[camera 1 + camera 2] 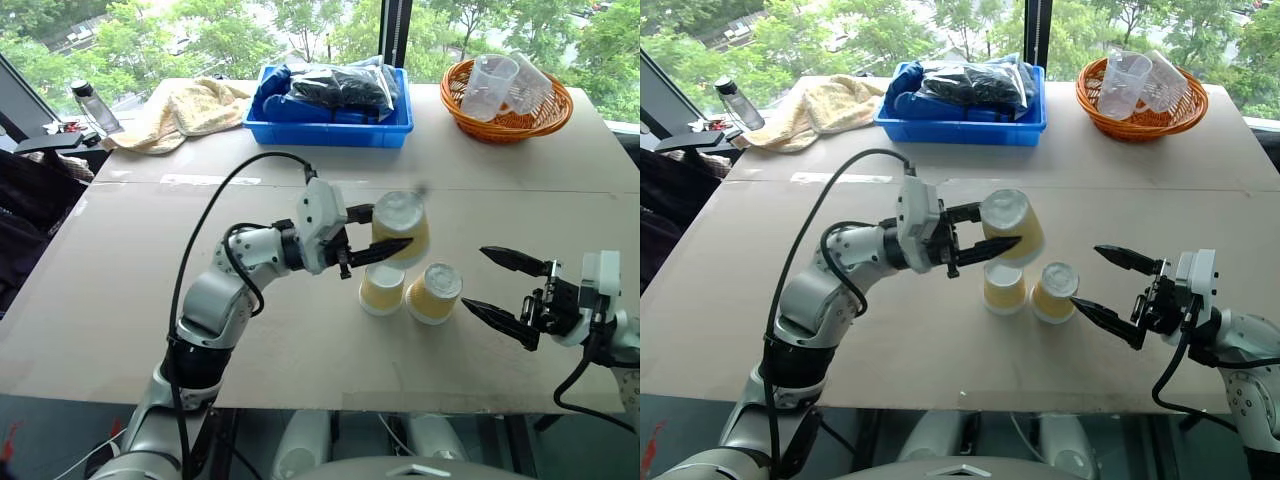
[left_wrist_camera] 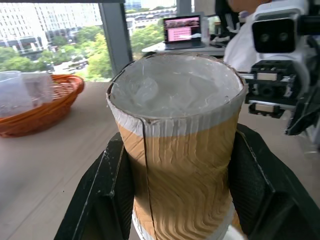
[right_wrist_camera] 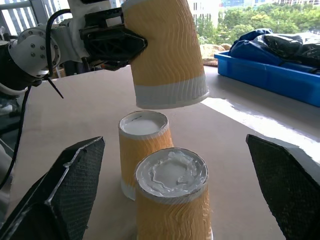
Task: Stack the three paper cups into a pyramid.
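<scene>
Two paper cups stand upside down and side by side on the table, one on the left (image 1: pixel 382 288) and one on the right (image 1: pixel 434 292). The third paper cup (image 1: pixel 402 228) hangs upside down just above and behind them, slightly tilted. My left gripper (image 1: pixel 386 229) reaches in from the left and is shut on its ribbed sides, a black finger (image 2: pixel 102 200) on each flank. To the right of the pair, my right gripper (image 1: pixel 476 279) stands open and holds nothing. In the right wrist view the held cup (image 3: pixel 167 55) floats clear above the two standing cups (image 3: pixel 145 142).
Along the far edge of the table stand a blue bin (image 1: pixel 330 128) with dark bags, an orange basket (image 1: pixel 507 122) with clear plastic cups (image 1: pixel 489 86), a yellow towel (image 1: pixel 190 108) and a bottle (image 1: pixel 95 104). The table's front edge runs just below the cups.
</scene>
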`<state>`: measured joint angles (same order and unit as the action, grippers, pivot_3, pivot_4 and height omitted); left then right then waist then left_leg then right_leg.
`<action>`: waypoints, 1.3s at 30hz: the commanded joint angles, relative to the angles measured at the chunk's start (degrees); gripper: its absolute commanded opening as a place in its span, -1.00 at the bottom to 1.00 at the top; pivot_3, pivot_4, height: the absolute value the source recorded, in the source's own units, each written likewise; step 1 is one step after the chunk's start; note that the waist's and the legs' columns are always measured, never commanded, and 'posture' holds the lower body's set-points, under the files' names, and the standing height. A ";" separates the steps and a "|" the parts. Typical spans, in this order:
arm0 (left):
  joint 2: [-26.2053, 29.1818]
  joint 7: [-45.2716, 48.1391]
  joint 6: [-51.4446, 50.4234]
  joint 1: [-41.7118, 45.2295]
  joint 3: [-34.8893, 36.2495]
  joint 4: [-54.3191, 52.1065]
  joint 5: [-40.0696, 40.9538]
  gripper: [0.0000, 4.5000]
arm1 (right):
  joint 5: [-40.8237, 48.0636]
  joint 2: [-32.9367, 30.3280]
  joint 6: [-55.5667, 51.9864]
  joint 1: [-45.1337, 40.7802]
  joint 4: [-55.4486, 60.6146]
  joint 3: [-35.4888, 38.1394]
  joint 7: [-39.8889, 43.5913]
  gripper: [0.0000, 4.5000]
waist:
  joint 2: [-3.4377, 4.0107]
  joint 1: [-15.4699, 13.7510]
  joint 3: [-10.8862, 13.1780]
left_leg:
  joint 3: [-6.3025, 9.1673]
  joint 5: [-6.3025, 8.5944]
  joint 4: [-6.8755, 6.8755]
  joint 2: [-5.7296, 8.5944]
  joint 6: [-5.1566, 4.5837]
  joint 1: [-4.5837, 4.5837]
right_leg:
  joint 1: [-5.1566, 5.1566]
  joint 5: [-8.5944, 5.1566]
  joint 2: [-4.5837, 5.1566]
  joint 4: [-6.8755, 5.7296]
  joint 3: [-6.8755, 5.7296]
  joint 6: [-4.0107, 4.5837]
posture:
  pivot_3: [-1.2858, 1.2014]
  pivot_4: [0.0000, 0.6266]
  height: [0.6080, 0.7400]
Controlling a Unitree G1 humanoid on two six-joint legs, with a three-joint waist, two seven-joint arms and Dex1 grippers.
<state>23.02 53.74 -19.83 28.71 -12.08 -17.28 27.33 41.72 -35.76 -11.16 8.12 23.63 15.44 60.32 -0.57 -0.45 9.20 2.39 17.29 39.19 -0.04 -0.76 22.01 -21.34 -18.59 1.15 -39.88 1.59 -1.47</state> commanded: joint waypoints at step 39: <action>-1.31 -1.92 -5.83 5.15 9.30 -7.43 10.60 0.99 | 2.67 -0.47 0.41 3.92 4.37 4.99 -1.88 1.00 | 0.01 -0.17 0.00 | 0.05 0.00 0.02 -0.01 0.00 -0.03 | 0.05 0.00 0.00 0.01 -0.01 0.00 | 0.03 -0.52 1.00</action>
<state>21.53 53.10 -24.69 32.00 -6.01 -21.39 34.19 43.28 -35.57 -10.98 12.35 27.45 18.61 58.06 -0.56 -0.62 9.20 2.46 17.29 39.21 -0.05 -0.76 21.98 -21.29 -18.60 1.14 -39.87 1.56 -1.47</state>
